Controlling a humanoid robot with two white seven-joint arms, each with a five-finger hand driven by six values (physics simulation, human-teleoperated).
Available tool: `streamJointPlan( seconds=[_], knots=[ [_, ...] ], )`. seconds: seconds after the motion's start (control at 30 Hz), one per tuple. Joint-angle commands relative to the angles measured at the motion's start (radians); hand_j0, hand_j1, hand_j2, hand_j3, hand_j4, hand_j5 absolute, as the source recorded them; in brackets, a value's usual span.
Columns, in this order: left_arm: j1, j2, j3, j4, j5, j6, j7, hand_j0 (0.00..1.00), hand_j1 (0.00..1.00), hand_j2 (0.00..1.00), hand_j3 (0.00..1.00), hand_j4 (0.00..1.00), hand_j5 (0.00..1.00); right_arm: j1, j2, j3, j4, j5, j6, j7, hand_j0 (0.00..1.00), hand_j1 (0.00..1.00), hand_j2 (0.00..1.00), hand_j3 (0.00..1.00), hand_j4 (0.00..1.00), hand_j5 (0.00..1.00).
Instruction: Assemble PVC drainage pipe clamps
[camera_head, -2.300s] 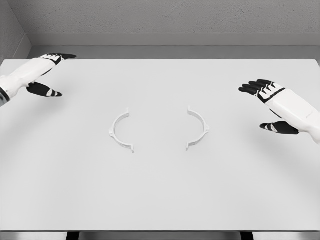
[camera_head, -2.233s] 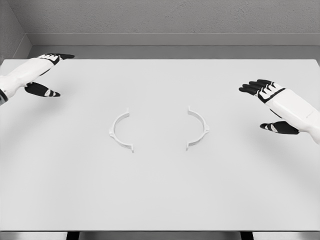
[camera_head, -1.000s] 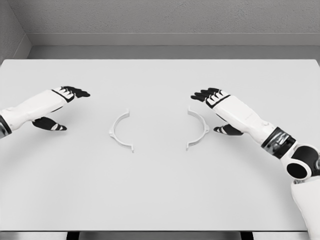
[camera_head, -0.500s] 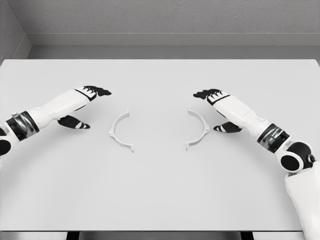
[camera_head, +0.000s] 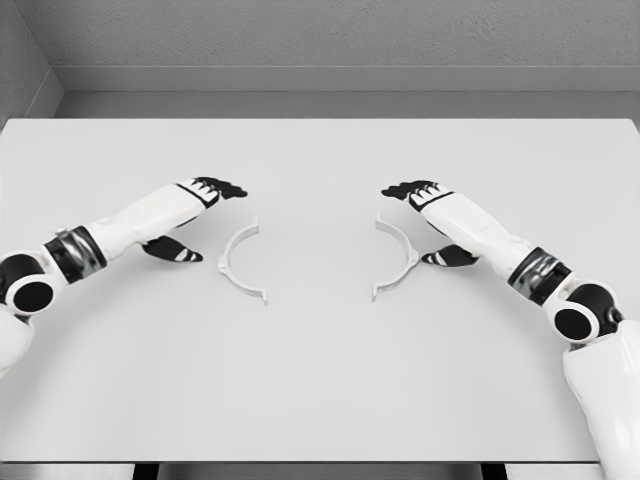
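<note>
Head view: two white half-clamps lie flat mid-table, hollows facing each other, ends running near to far. Left hand hovers beside left half-clamp, right hand beside right half-clamp; both relaxed, holding nothing.

A bare simulated test space, not a lived-in room. A plain white table fills nearly the whole view, its near edge showing dark legs beneath. Beyond its far edge runs a grey floor strip, then a speckled grey wall that turns a corner at far left.
</note>
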Motion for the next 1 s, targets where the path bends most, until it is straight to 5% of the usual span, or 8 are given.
streamJointPlan(
  seconds=[0.0, 0.97],
  knots=[
    [0.000, -0.004, -0.008, -0.004, 0.008, 0.001, 0.001, 1.00, 1.00, 1.00, 1.00, 1.00, 1.00, 0.000, 0.003, 0.001, -0.003, -0.008, 0.002, 0.000, 1.00, 1.00, 1.00, 1.00, 1.00, 1.00],
    [0.006, -0.037, -0.017, -0.015, 0.000, 0.001, 0.001, 1.00, 1.00, 1.00, 1.00, 1.00, 1.00, -0.058, 0.046, 0.052, 0.071, 0.000, 0.002, 0.002, 1.00, 1.00, 1.00, 1.00, 1.00, 1.00]
  ],
)
